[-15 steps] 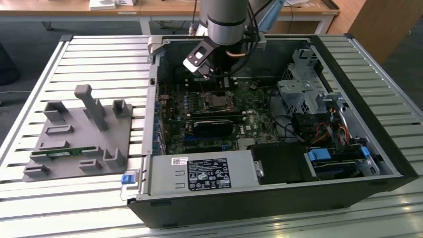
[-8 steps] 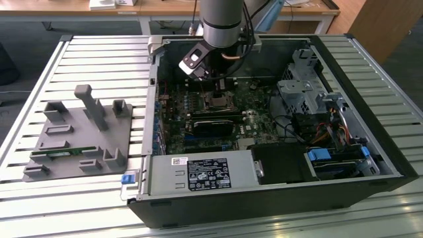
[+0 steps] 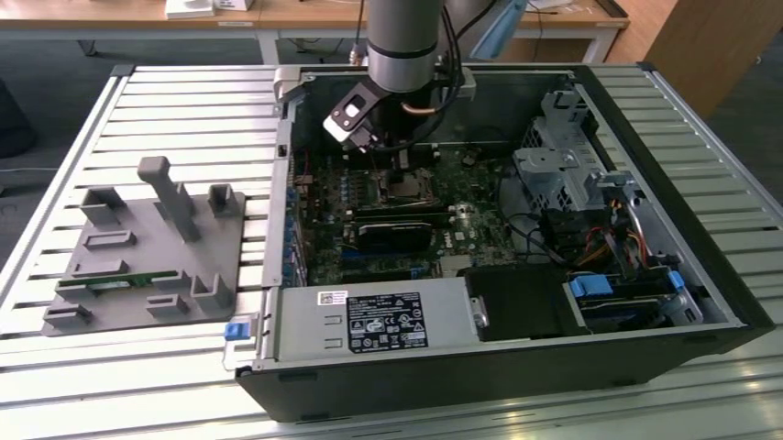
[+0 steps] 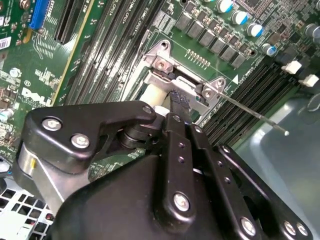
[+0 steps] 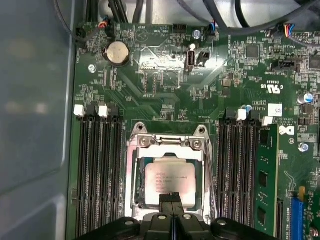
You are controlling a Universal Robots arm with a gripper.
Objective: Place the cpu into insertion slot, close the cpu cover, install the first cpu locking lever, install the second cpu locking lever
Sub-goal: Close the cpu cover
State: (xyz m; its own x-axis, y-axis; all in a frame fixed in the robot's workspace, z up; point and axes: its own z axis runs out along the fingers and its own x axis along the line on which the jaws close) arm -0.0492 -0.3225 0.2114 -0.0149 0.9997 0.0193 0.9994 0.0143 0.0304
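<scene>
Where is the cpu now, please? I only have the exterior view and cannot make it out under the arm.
Observer: In the first wrist view the cpu lies flat, silver top up.
Operator: Is the cover over it?
Observer: The cover frames it and looks flat.
Operator: And the gripper?
Observer: The gripper is shut, its tip at the cpu's edge. In the second wrist view a thin lever juts out past the cover's corner.

A robotics lab or test workshop: a slatted aluminium surface (image 3: 183, 101) carries an opened black desktop computer case (image 3: 490, 376) and a grey plastic holding fixture (image 3: 135, 257), with pale wooden desks (image 3: 306, 14) behind.
</scene>
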